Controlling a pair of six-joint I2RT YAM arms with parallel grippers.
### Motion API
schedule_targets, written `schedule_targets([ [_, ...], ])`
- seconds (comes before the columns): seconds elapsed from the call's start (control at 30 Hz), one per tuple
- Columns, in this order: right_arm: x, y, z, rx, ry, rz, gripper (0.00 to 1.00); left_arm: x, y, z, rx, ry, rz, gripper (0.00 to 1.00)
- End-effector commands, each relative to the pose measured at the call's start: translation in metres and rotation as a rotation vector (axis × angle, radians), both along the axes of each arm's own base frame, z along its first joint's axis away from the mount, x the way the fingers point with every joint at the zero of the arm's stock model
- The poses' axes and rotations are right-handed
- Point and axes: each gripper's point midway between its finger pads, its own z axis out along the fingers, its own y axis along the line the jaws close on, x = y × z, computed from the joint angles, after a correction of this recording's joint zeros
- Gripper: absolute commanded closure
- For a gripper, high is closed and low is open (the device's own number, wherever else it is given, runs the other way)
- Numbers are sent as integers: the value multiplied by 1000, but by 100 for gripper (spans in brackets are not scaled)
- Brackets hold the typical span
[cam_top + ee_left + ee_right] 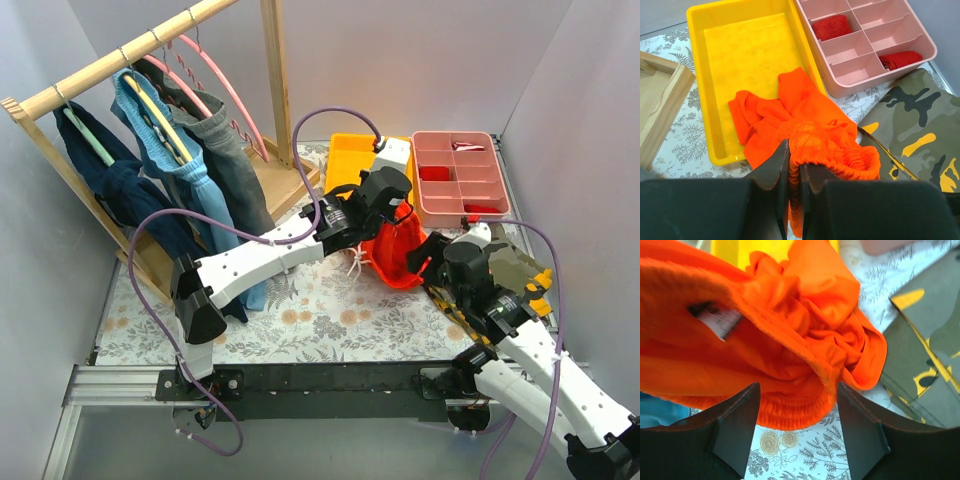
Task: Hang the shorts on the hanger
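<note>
Flowery table (300, 310) under it all

At the back left, a wooden rack (130, 55) with blue and grey jeans (215, 165) hung on it. Up on the same rail, the pink hanger (228, 88), bare, waiting for the shorts. Well apart from the shorts right now, up and off to the left of them

At the back, a yellow tray (350, 155) and a pink box (420, 200) side by side, touching. On the right, a camo cloth (515, 270) lying flat, just beside the box

In the middle, the shorts (395, 255), bright orange, lifted up and hanging in a soft bunch. One floppy end over the edge of the yellow tray; touching it or not, hard to tell. Held up like this most likely to get the waist free and pull it wide for the hanger

Left gripper (794, 162) pinched tight on the stretchy waistband, fingers together with only cloth between them. Doing all the holding

Right gripper (799, 400) with fingers wide apart and nothing in them. Pointed slantwise down at the other part of the waistband, with that puffy edge just in front of the gap. Looks ready to bite the far side, then stretch the waist open with both arms

Smallest of all, a white string (358, 262) dangling under the shorts
</note>
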Motion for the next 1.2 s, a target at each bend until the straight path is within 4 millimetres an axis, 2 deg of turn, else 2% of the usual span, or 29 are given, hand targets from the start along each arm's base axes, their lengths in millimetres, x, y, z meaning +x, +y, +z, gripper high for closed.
schedule_targets([
  [0.0,-6,-5,-10,103,-9,-63,31,0,4,38,-85,-37,9,100],
  [0.03,-9,-5,-21,108,5,-67,31,0,3,37,-86,-35,8,100],
  [0.23,-2,8,-41,146,29,-48,37,0,3,41,-96,-36,6,100],
  [0.27,-2,11,-53,137,60,-41,40,0,4,42,-96,-38,9,100],
  [0.4,6,15,-58,130,62,-45,43,-1,7,47,-100,-43,13,100],
  [0.43,8,16,-57,125,59,-42,46,-1,8,49,-106,-47,14,100],
  [0.47,10,18,-55,117,57,-37,55,-1,8,51,-107,-50,15,100],
  [0.5,13,19,-42,104,39,-24,78,-1,10,53,-105,-56,20,100],
  [0.57,18,18,-20,86,10,-24,98,0,20,71,-115,-78,37,100],
  [0.6,23,20,16,99,-43,-13,99,1,25,78,-120,-88,45,100],
  [0.67,26,20,56,63,-114,22,99,-1,43,108,-143,-130,64,100],
  [0.7,27,20,82,62,-150,33,99,-4,50,121,-158,-144,66,100],
  [0.73,28,18,122,47,-208,50,99,-7,57,131,-167,-155,64,100],
  [0.77,28,16,145,45,-239,48,99,-13,68,154,-205,-181,64,100],
  [0.8,27,14,163,40,-266,47,99,-16,73,163,-215,-189,57,100],
  [0.83,22,10,202,56,-333,52,99,-20,79,167,-212,-187,52,100],
  [0.9,23,10,228,31,-373,76,99,-30,97,193,-255,-213,53,100],
  [0.93,16,5,265,57,-437,73,99,-33,104,200,-265,-220,52,100],
  [0.97,18,7,270,28,-432,88,99,-37,110,206,-278,-227,50,100],
  [1.0,15,7,285,28,-457,97,99,-43,120,219,-305,-240,46,100],
  [1.03,14,5,296,26,-473,97,99,-46,124,221,-310,-239,42,100],
  [1.07,10,-1,318,25,-500,84,99,-49,128,224,-315,-238,42,100],
  [1.1,9,-4,328,12,-517,79,99,-52,133,227,-324,-237,38,100],
  [1.13,9,-6,335,1,-526,74,99,-55,133,222,-312,-219,30,100],
  [1.17,5,-12,350,0,-547,57,99,-55,135,220,-306,-210,34,100],
])
